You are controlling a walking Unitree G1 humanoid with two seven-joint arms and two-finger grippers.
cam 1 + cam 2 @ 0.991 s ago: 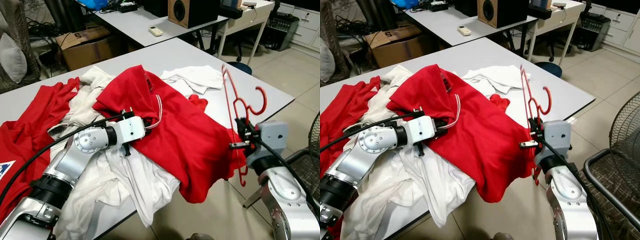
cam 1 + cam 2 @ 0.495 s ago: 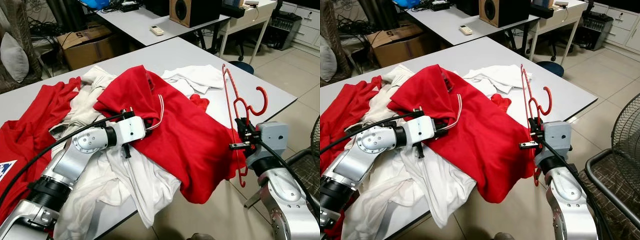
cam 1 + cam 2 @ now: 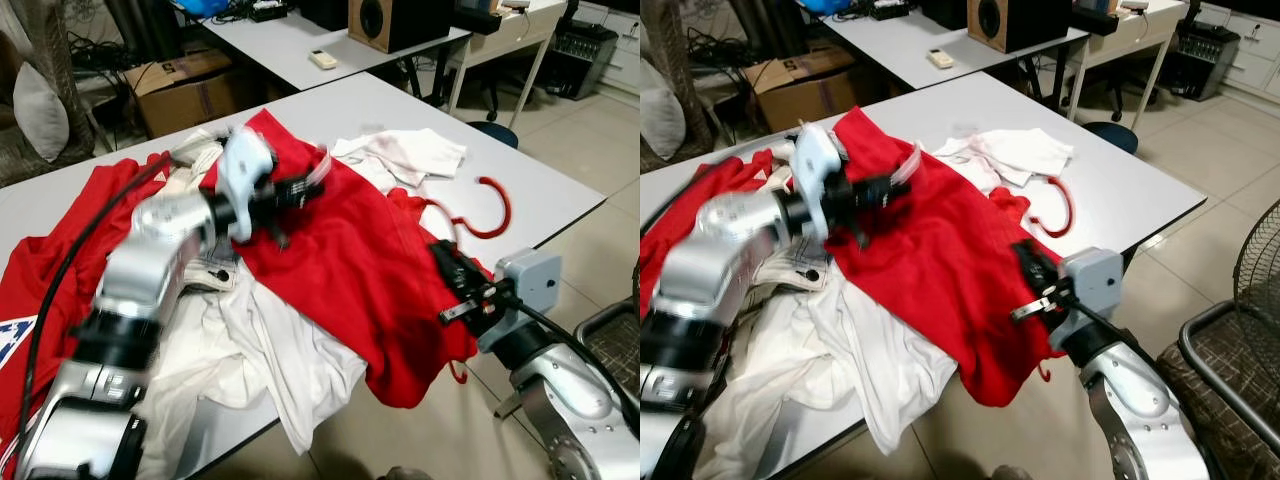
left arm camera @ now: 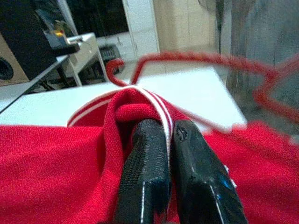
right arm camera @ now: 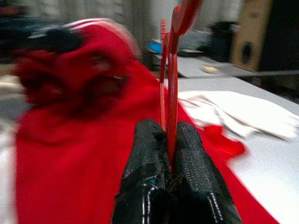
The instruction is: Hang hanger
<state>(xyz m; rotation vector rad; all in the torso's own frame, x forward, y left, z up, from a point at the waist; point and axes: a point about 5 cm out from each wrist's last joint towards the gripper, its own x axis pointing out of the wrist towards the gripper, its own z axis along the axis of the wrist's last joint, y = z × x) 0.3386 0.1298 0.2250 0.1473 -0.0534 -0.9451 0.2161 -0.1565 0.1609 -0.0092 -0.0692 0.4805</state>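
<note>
on the grey table (image 3: 520, 190), left fingers (image 4: 161, 154) pinch the red shirt (image 3: 350, 270), right fingers (image 5: 173, 154) clamp the hanger (image 3: 480, 215).

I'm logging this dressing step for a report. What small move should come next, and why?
Probably ease the red hanger toward the red shirt's collar opening. The left pincer is shut on the shirt's white-trimmed collar and lifts it over the table. The right pincer is shut on the hanger, whose hook lies beside the shirt.

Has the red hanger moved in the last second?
Yes. The red hanger, shut in the right gripper, has tipped from upright down toward the table, its hook now low over the tabletop.
</note>
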